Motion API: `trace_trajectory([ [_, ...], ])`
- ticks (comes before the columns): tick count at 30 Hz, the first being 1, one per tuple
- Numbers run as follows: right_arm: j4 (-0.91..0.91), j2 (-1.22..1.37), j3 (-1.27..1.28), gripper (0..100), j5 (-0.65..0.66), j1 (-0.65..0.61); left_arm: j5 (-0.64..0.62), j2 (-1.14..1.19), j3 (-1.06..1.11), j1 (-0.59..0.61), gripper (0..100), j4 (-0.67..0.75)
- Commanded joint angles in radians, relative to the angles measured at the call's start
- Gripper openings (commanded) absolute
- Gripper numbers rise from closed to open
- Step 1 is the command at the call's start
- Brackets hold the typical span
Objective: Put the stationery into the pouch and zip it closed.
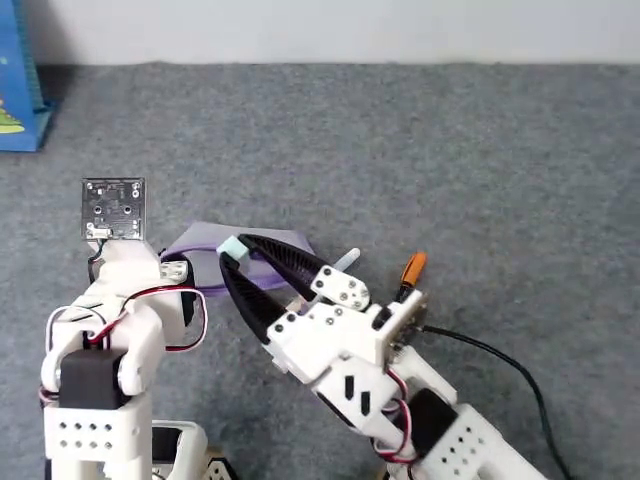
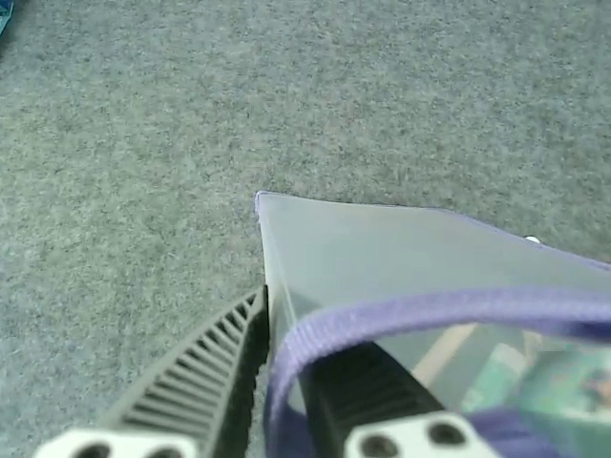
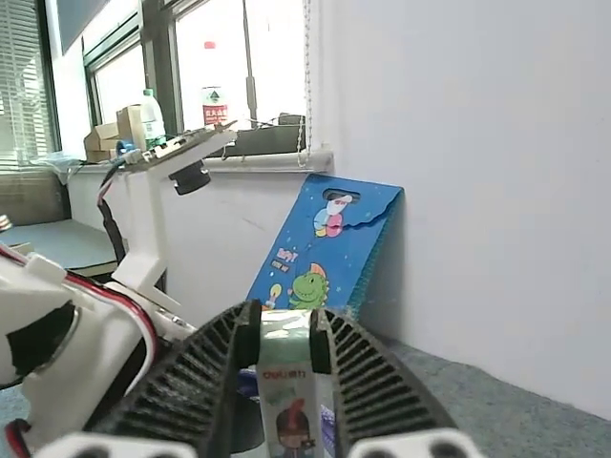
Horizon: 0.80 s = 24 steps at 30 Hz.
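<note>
Clamped by the left gripper (image 2: 272,320) at one end of the clear, purple-edged pouch (image 2: 401,258), one finger (image 2: 191,386) outside its wall, the other inside under the purple zip band. Pinched tight between the fingers of the right gripper (image 3: 284,329), over the pouch's left part: a small mint-green stationery pack (image 3: 286,382) labelled with a cartoon figure and a line of print, left unread. Lying on the grey table (image 1: 450,150) to the right of the pouch and apart from it, an orange pen (image 1: 413,267); far beyond the pouch to the left, a blue carton (image 1: 14,95) printed with a green cartoon dinosaur.
</note>
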State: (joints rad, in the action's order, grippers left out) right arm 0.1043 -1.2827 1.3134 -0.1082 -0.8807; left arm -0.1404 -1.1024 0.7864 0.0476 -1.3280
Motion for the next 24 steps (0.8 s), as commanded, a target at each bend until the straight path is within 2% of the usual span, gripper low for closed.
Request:
trace_trajectory([
  [1,0.11,0.09,-0.014,0.7,-0.003,-0.002,-0.008,0.018,-0.002,-0.008,1,0.002],
  [11,0.15,0.113,0.005,1.7,0.0,0.062,-0.008,0.018,-0.002,-0.006,1,0.002],
  [17,0.058,0.088,0.032,19.1,-0.006,0.059,-0.008,0.018,-0.002,-0.006,1,0.002],
  [24,0.044,0.079,0.029,19.3,-0.006,0.062,-0.008,0.018,-0.002,-0.006,1,0.002],
])
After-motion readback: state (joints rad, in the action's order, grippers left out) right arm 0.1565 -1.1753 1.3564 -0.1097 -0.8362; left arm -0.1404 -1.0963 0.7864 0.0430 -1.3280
